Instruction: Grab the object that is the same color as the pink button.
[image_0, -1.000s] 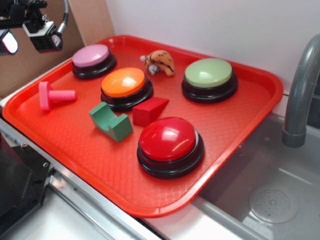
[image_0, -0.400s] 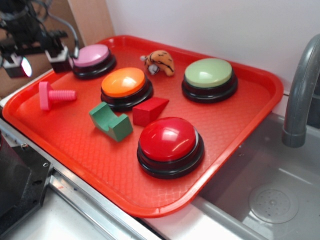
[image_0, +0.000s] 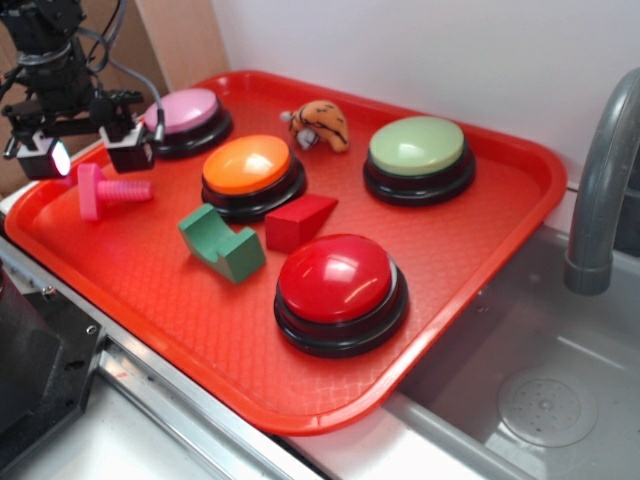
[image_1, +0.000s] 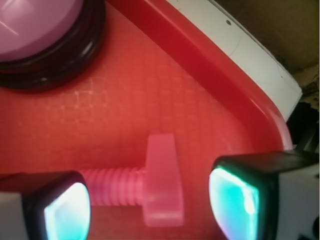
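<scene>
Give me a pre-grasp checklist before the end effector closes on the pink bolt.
1. Target colour matches the pink button: ok, the pink bolt is the only pink loose piece.
2. End effector open: ok, fingers spread in the wrist view.
3. Bolt between the fingers: ok, its head sits in the gap, with the shaft running toward one finger.
4. Height low enough to grip: cannot tell.
5. Neighbours clear: ok, the green block and orange button lie apart from the bolt.
6. Room from the tray rim: cannot tell.
</scene>
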